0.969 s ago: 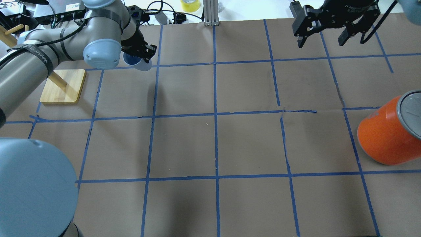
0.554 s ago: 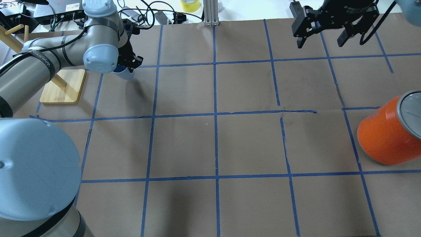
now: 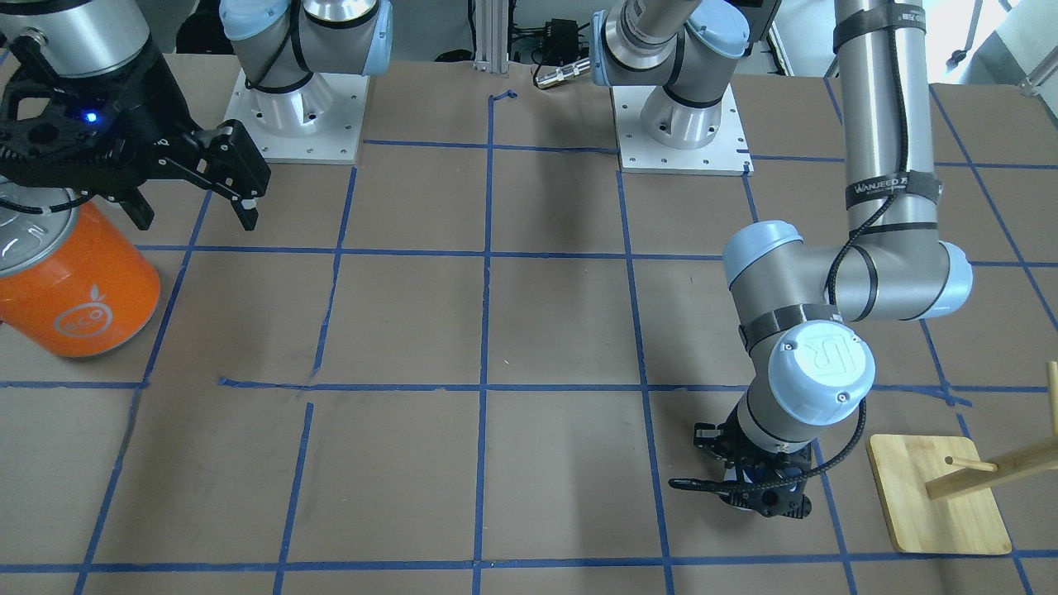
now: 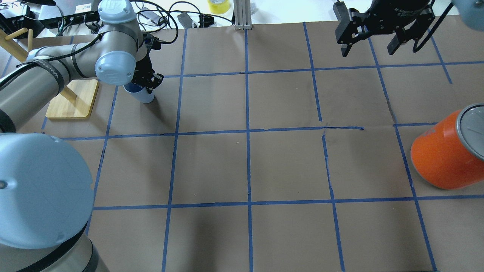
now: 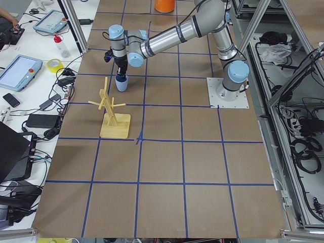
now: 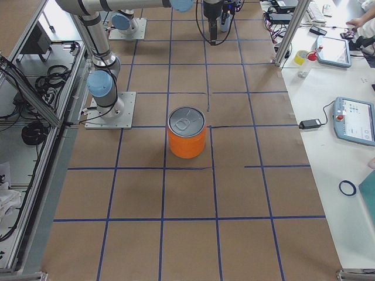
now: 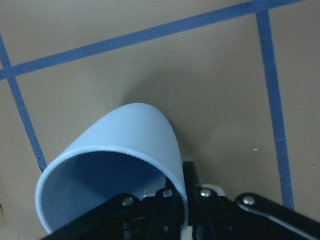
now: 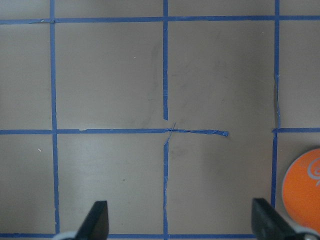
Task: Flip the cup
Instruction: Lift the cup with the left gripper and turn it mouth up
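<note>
The pale blue cup (image 4: 140, 95) is mouth-up, its bluish inside showing in the left wrist view (image 7: 125, 165). It is low over the brown table near the wooden stand; I cannot tell if its base touches. My left gripper (image 4: 145, 81) is shut on the cup's rim, one finger inside and one outside. From the front, the gripper (image 3: 756, 489) hides most of the cup (image 3: 748, 475). The cup also shows in the left side view (image 5: 121, 84). My right gripper (image 4: 367, 50) is open and empty, high over the far right of the table (image 8: 182, 222).
A large orange can (image 4: 446, 155) with a silver lid stands on the table's right side and shows from the front (image 3: 78, 285). A wooden peg stand (image 4: 73, 98) on a square base sits just left of the cup. Blue tape lines grid the table.
My left gripper has moved left and down with the cup. The cup has turned from tilted sideways to mouth-up. The right arm has hardly moved.
</note>
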`<state>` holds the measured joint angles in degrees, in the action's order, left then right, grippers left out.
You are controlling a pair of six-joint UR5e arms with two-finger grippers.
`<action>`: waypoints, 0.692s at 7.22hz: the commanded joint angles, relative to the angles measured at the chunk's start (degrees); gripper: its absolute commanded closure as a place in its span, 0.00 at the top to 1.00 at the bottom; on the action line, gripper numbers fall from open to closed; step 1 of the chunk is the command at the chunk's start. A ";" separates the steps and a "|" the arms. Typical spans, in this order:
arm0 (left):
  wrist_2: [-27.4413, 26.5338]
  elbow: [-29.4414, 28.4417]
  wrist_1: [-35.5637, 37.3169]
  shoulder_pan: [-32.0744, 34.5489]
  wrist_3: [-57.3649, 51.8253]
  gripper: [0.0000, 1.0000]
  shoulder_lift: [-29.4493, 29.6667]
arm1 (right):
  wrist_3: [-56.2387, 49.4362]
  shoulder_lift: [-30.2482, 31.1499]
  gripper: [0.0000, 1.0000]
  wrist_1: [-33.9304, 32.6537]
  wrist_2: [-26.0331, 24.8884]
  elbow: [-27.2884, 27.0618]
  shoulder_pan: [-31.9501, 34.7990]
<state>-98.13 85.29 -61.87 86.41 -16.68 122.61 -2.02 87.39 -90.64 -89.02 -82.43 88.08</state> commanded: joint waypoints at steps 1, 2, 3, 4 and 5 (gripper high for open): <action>0.13 -0.48 -0.45 -0.01 -0.37 1.00 0.09 | -0.01 -0.20 1.00 -0.06 -0.01 -0.02 -0.11; 0.22 -0.57 -0.45 -0.01 -0.19 1.00 -1.13 | -0.01 -0.20 1.00 -0.06 -0.10 -0.02 -0.19; 0.22 -0.92 -0.80 0.16 -0.28 1.00 -2.88 | 0.08 -0.29 1.00 -0.15 -0.10 -0.02 -0.19; 1.09 -1.27 -0.80 0.77 0.33 1.00 -5.77 | 0.00 -0.29 1.00 -0.33 -0.10 -0.28 -0.19; 4.58 -1.53 -0.80 0.95 0.86 1.00 -8.33 | -0.01 -0.29 1.00 -0.33 -0.10 -0.28 -0.19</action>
<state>-96.42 84.13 -62.62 86.99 -16.41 117.41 -2.00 87.12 -90.89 -89.12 -82.61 87.90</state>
